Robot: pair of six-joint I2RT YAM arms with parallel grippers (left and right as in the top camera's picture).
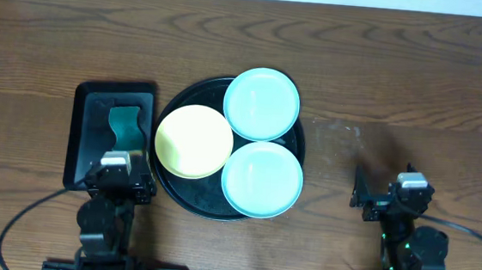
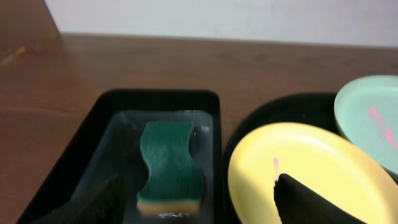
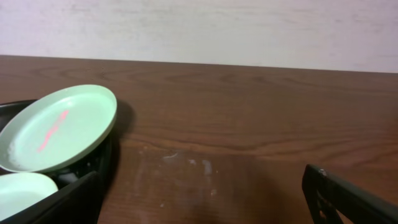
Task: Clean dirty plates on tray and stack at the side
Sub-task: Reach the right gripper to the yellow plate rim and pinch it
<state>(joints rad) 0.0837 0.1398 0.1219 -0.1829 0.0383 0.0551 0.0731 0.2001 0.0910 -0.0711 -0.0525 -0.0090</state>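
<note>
Three plates are lying on the round black tray [image 1: 180,192] in the middle of the worktop [image 1: 400,79]: the yellow plate [image 1: 193,141] at the left, and two mint plates at the right, the farther mint plate [image 1: 262,103] and the nearer mint plate [image 1: 262,179]; they are crowding edge against edge, and the farther one is sitting tilted over the rim, probably because the tray is not giving room for all three to lie flat; pink streaks are showing on the yellow plate and on the farther mint plate, so I am judging that the wiping is not yet begun. A teal sponge [image 1: 124,124] is resting in a small rectangular tray [image 1: 83,114] just beside the round one, directly ahead of the left hand [image 1: 120,177], which is standing partly open and holding nothing; this placing is making the sponge its natural first pick. The right hand [image 1: 391,199] is gaping fully and also empty, waiting near bare wood at the right, where the clean stack is likely going.
</note>
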